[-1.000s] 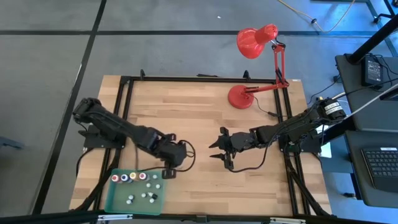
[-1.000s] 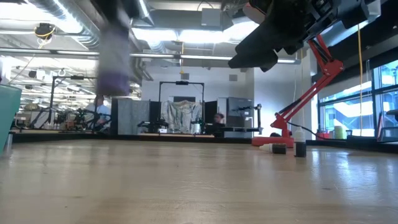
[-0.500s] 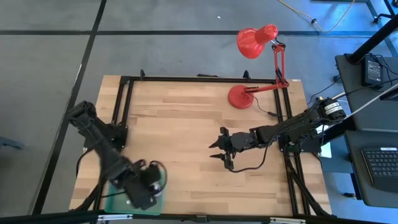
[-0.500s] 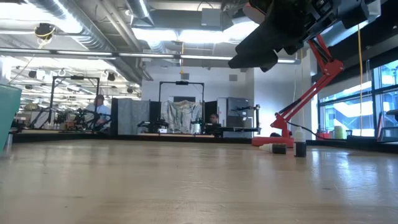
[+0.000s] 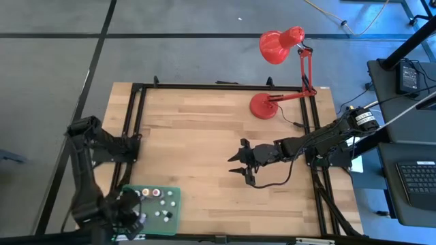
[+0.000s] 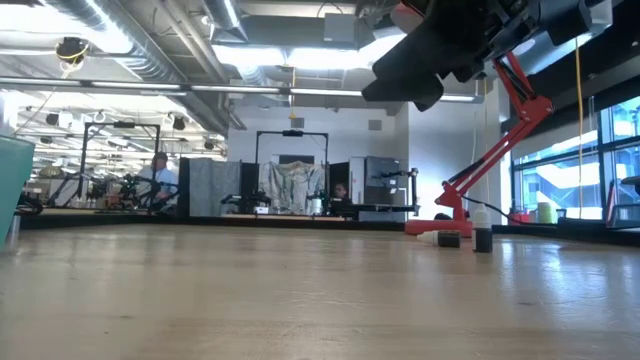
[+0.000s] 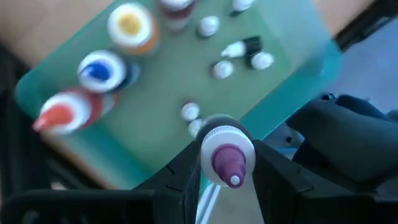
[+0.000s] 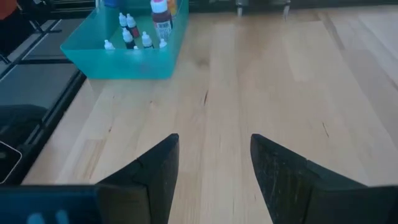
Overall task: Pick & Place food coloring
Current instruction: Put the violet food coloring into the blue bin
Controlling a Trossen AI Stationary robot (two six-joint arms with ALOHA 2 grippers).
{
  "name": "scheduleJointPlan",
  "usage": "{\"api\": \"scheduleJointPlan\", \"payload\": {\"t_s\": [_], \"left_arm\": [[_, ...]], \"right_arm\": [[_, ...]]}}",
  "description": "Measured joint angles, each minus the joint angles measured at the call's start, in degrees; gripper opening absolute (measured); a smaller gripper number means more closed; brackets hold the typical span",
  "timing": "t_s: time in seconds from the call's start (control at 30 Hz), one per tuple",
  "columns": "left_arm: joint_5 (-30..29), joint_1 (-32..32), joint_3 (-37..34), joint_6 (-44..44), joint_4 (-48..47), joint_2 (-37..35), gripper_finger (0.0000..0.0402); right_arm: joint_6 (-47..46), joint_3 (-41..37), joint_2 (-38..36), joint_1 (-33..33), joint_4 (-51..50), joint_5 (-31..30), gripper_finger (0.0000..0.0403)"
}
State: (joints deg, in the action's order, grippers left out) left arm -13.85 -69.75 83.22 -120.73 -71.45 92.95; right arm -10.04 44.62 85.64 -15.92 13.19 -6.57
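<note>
My left gripper hovers over the near left corner of the green tray, shut on a large food coloring bottle with a white collar and purple tip. Below it in the left wrist view, bottles stand in the tray: a yellow-topped one, a blue one, a red one and several tiny whitish ones. My right gripper hangs open above the middle of the table, well right of the tray. My left gripper pinches the purple-tipped bottle between its two fingers, which press on either side of the white collar. The bottle is lifted clear above the tray, its tip pointing back along the fingers toward the wrist camera. Its body is hidden below the collar.
A red desk lamp stands with its base near the far right of the table and its head beyond the far edge. A black frame borders the table. Bare wood lies between tray and lamp.
My left arm has swung from the table's middle, just right of the tray's far corner, toward the near left edge, passing over the tray and stopping above its near left corner. It has left the low view.
</note>
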Motion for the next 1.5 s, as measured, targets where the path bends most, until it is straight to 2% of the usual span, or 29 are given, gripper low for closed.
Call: {"api": "scheduleJointPlan", "payload": {"t_s": [0.13, 0.27, 0.6, 1.1, 1.5], "left_arm": [[2.4, -2.6, 0.0, -7.7, -5.5, 0.4, 0.0112], [3.9, -3.4, -0.4, -10.0, -7.5, 1.0, 0.0112], [0.6, -1.5, -3.2, -8.0, -6.8, 2.2, 0.0117], [0.6, 0.2, -3.2, -5.6, -5.0, 6.8, 0.013], [0.6, 0.2, -3.2, -5.6, -4.7, 7.3, 0.0134]], "right_arm": [[0.0, 0.0, 0.0, 0.0, 0.5, 0.0, 0.02], [-0.2, 0.0, 0.0, 0.0, 0.5, 0.0, 0.02], [-0.1, 0.0, 0.0, 0.0, 0.5, 0.0, 0.02], [0.0, 0.0, 0.0, 0.0, 0.4, 0.1, 0.02], [0.0, 0.0, 0.0, 0.0, 0.3, 0.1, 0.02]]}}
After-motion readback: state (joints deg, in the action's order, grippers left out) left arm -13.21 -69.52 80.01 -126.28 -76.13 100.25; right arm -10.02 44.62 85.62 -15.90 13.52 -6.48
